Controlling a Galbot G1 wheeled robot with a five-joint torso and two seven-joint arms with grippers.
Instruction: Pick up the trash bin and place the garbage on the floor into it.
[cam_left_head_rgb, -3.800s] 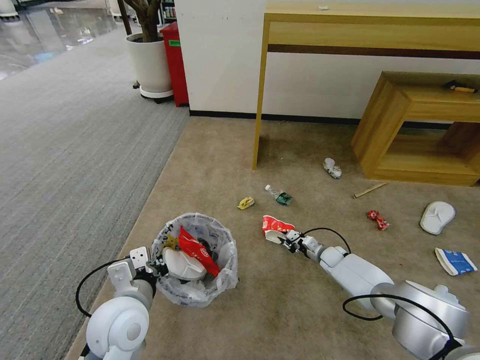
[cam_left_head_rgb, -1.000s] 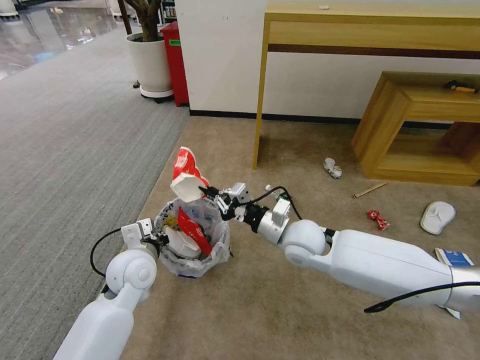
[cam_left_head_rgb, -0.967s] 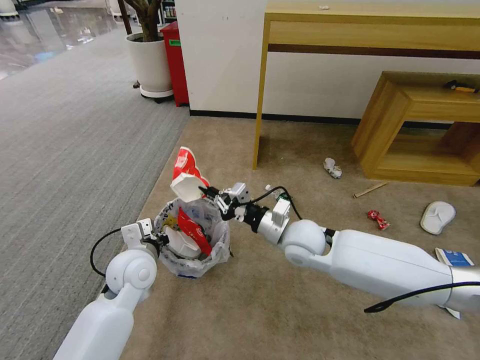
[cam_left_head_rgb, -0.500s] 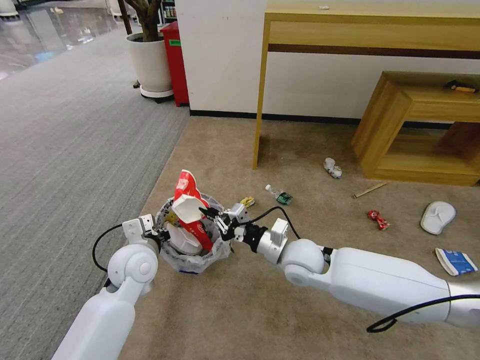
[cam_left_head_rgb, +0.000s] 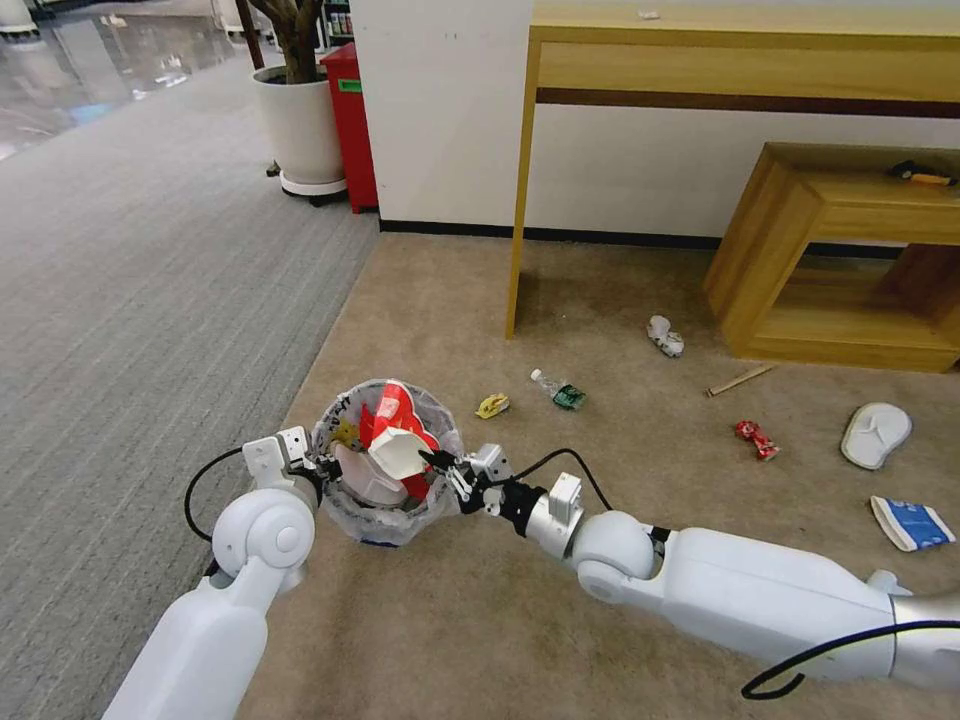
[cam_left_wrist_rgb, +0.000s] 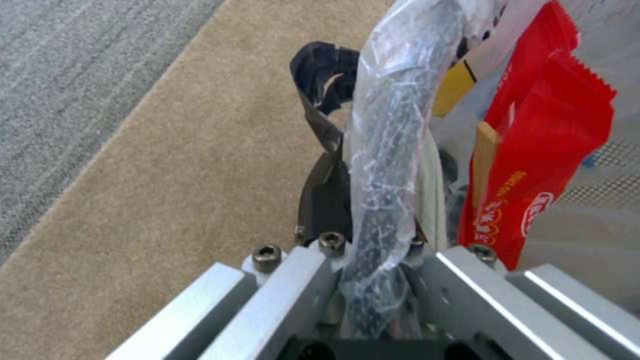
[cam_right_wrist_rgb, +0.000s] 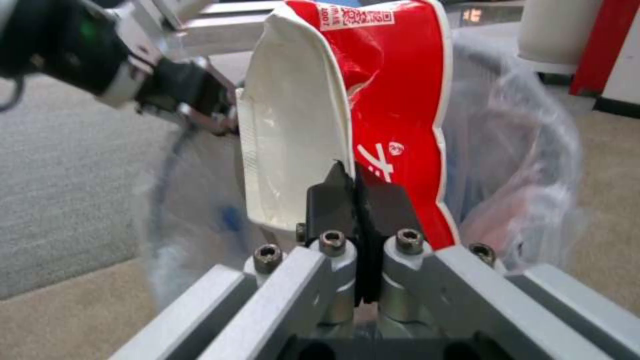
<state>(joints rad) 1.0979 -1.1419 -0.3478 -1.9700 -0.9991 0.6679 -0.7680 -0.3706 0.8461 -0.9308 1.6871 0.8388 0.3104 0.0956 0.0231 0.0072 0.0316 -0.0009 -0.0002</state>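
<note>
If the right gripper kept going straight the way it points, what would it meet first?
Probably the trash bin's far side: the right gripper, shut on the crushed cup, points over the rim at a white slipper. Depth unclear.

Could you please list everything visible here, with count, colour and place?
trash bin: one, dark, clear liner, beige carpet
crushed cup: one, red-white, over bin
slipper: one, white, carpet
bottle: one, clear-green, carpet
yellow wrapper: one, near bottle
red wrapper: one, carpet
tissue: one, white
stick: one, wooden
packet: one, blue-white
red bin: one, by wall
left hand: gripping bin rim
right hand: holding cup
</note>
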